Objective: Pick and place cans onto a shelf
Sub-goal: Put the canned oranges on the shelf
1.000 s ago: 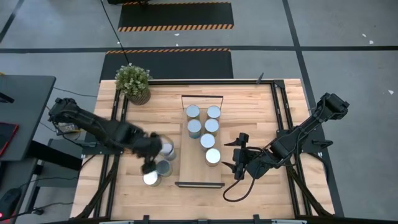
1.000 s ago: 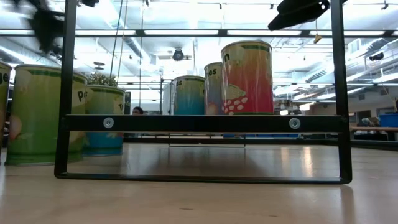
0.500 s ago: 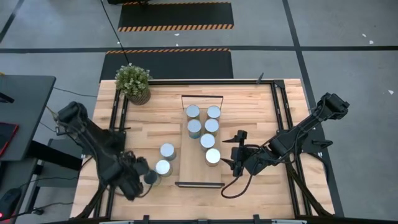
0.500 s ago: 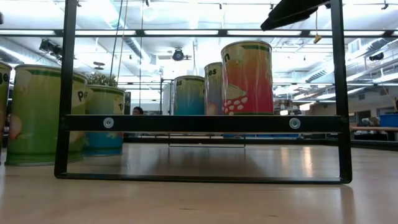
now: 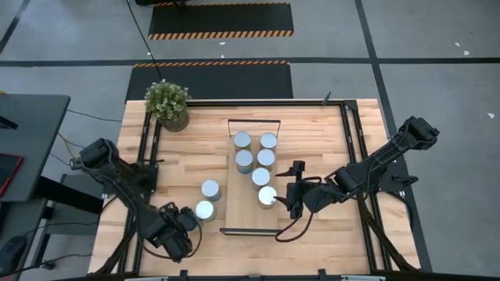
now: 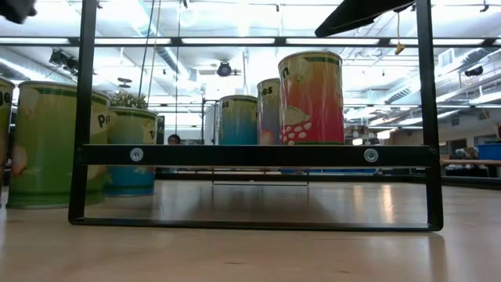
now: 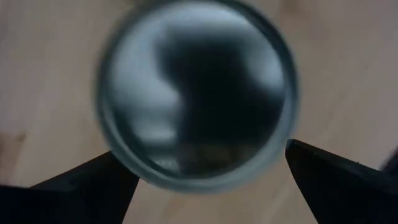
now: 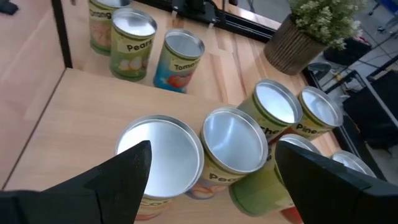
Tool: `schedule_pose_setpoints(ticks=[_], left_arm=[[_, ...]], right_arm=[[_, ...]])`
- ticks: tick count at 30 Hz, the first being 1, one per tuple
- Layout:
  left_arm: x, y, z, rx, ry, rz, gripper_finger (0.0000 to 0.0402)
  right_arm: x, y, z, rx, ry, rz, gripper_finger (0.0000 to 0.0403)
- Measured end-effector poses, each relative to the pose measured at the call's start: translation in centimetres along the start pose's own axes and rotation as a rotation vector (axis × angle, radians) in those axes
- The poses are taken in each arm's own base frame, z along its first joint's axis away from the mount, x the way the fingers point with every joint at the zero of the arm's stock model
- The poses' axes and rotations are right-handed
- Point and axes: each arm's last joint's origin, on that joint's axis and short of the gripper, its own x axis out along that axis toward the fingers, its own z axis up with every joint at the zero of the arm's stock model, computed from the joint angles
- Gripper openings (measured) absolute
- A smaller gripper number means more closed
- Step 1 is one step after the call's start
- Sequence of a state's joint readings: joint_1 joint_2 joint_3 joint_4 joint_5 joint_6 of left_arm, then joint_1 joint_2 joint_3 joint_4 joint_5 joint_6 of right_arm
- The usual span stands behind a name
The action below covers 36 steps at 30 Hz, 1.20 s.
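Six cans stand on the light-wood shelf (image 5: 238, 212); the nearest to the table's near edge (image 5: 268, 196) also shows in the right wrist view (image 8: 158, 155). Two cans (image 5: 210, 189) (image 5: 205, 209) stand on the tabletop to the shelf's left. My left gripper (image 5: 186, 219) is open above a third can there, whose shiny top (image 7: 198, 93) fills the left wrist view; a finger stands on either side of it. My right gripper (image 5: 283, 193) is open, just right of and above the nearest shelf can (image 8: 212, 148).
A potted plant (image 5: 168, 104) stands at the table's far left corner. Black bars (image 6: 250, 154) close the shelf's short ends. Black frame rails (image 5: 353, 148) run along the table's left and right sides. The shelf's near end (image 5: 250, 218) is bare.
My left gripper has swung from beside the two loose cans toward the table's near edge and now stands over the third can. My right gripper has crept toward the table's left, closer to the nearest shelf can. The cans have kept their places.
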<state>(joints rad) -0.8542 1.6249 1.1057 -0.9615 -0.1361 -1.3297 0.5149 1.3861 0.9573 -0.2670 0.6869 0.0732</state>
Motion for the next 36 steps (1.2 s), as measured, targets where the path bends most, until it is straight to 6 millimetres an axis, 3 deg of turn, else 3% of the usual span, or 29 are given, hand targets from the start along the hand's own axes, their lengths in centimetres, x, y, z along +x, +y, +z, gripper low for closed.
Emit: schedule_pose_setpoints(ticks=[14,26,31,36], left_arm=[[0.0,0.4,1.0,-0.042,-0.171,0.062,0.0391],[-0.3,0.5,0.8,0.007,-0.083,0.030,0.0320],[-1.9,1.3,0.7,0.035,-0.049,0.000,0.0325],[-4.7,1.8,0.9,0.050,-0.060,-0.073,0.0324]], right_arm=[[0.3,-0.3,0.1,-0.017,-0.003,0.013,0.0350],[0.3,-0.3,0.2,-0.009,-0.007,0.024,0.0350],[0.3,-0.3,0.2,0.003,-0.009,0.026,0.0350],[0.3,-0.2,0.4,0.013,-0.022,0.044,0.0350]])
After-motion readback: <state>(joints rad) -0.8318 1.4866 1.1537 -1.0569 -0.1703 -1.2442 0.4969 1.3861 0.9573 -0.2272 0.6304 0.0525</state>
